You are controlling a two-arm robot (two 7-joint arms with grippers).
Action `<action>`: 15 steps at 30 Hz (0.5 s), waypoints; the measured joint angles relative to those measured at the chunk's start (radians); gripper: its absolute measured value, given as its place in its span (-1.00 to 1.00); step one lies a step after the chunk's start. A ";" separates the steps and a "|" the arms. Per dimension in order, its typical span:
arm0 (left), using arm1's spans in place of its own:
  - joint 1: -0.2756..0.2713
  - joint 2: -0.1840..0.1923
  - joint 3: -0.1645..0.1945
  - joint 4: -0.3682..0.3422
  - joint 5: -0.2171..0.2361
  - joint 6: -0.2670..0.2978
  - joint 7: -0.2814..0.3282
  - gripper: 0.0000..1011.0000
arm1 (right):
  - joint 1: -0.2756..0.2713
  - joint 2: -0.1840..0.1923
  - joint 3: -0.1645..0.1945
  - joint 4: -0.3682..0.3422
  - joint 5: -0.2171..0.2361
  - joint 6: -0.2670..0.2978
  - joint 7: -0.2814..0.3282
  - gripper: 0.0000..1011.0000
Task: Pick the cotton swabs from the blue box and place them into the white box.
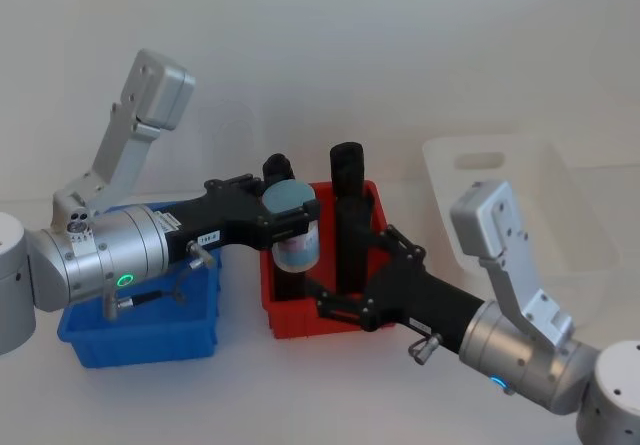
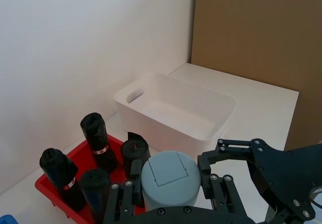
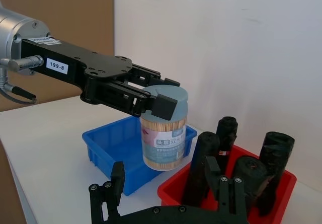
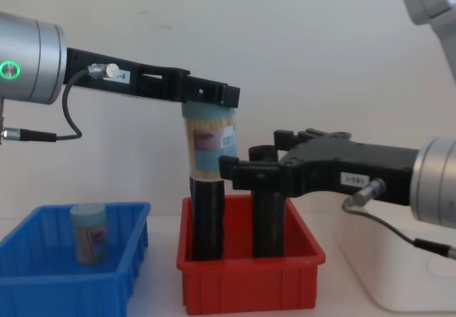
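Cotton swabs jar (image 3: 163, 128) hangs clamped by its lid in the left gripper (image 3: 151, 100), red bin (image 3: 282, 183) directly beneath, white box (image 2: 171, 131) ahead; right gripper (image 1: 350, 270), fingers spread, sits low beside the jar.

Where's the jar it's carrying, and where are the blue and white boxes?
cotton swab jar (image 3: 163, 142), right wrist view, on its label.
blue box (image 4: 71, 293), chest view, on its front wall.
white box (image 2: 161, 133), left wrist view, on its outer wall.
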State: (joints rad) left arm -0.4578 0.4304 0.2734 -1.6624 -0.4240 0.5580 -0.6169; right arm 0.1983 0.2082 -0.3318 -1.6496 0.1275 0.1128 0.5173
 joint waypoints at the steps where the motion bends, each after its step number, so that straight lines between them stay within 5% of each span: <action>1: 0.000 0.000 0.000 0.000 0.000 0.000 0.000 0.33 | 0.005 -0.004 -0.002 0.005 -0.005 0.001 0.006 0.98; 15: 0.000 0.000 0.000 0.000 0.000 0.000 -0.001 0.33 | 0.097 -0.061 -0.027 0.117 -0.053 -0.009 0.046 0.98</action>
State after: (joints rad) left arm -0.4578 0.4304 0.2733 -1.6624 -0.4239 0.5580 -0.6180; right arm 0.2950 0.1469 -0.3587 -1.5322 0.0742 0.1037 0.5628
